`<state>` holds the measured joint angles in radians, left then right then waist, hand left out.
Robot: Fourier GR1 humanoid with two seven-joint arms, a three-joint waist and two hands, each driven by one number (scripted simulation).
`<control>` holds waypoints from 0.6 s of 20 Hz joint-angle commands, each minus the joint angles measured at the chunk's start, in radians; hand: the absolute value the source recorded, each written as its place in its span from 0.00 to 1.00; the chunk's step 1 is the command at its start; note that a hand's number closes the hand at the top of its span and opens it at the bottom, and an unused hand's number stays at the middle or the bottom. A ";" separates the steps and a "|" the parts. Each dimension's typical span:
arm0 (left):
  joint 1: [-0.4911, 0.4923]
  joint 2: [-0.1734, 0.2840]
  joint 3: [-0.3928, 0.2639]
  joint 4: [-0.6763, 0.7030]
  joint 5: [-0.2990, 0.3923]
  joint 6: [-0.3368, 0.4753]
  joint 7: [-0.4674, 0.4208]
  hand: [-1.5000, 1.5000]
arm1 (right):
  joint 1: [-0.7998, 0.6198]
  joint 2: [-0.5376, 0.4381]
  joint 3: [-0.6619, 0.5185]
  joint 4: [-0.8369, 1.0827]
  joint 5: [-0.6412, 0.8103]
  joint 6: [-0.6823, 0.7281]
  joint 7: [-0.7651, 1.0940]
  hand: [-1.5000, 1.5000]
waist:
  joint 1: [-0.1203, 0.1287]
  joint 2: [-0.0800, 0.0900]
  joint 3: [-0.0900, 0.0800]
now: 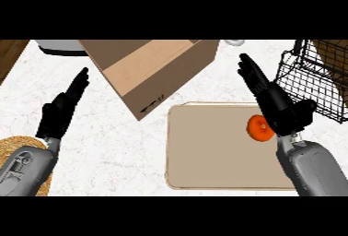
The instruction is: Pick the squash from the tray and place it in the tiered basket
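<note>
An orange round squash [258,127] lies on the beige tray [211,152], near its right side. My right hand [272,99] hovers over the tray's upper right corner with straight fingers pointing up-left; its wrist partly covers the squash's right edge. Nothing is in its grasp. The black wire tiered basket [314,78] stands at the right edge, just right of that hand. My left hand [62,108] stays open at the left, fingers up, away from the tray.
A tilted brown cardboard box [153,69] sits at the back centre, close to the tray's far-left corner. A grey pot [61,46] shows at the top left, a woven mat [17,147] at the lower left, and a small white object [234,42] at the top.
</note>
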<state>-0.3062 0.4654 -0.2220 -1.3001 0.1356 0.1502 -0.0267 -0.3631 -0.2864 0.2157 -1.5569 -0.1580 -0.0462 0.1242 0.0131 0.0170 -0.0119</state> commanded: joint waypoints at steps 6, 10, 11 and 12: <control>0.213 -0.110 0.060 0.063 0.042 0.158 0.034 0.50 | 0.047 -0.220 -0.328 -0.015 0.234 -0.327 -0.071 1.00 | -0.058 -0.027 0.009; 0.282 -0.142 0.046 0.052 0.070 0.143 0.022 0.50 | 0.153 -0.079 -0.536 0.065 0.229 -0.682 0.036 0.00 | -0.088 -0.032 0.013; 0.288 -0.176 0.041 0.038 0.067 0.173 0.014 0.50 | 0.173 -0.049 -0.553 0.041 0.240 -0.736 -0.009 0.00 | -0.074 -0.031 0.014; 0.291 -0.184 0.026 0.031 0.059 0.176 0.024 0.50 | 0.230 -0.016 -0.546 -0.016 0.253 -0.767 -0.051 0.00 | -0.074 -0.032 0.013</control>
<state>-0.0648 0.3283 -0.1841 -1.2595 0.1899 0.2938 -0.0003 -0.2203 -0.3816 -0.2243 -1.5220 0.0698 -0.6106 0.1237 -0.0651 -0.0099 -0.0013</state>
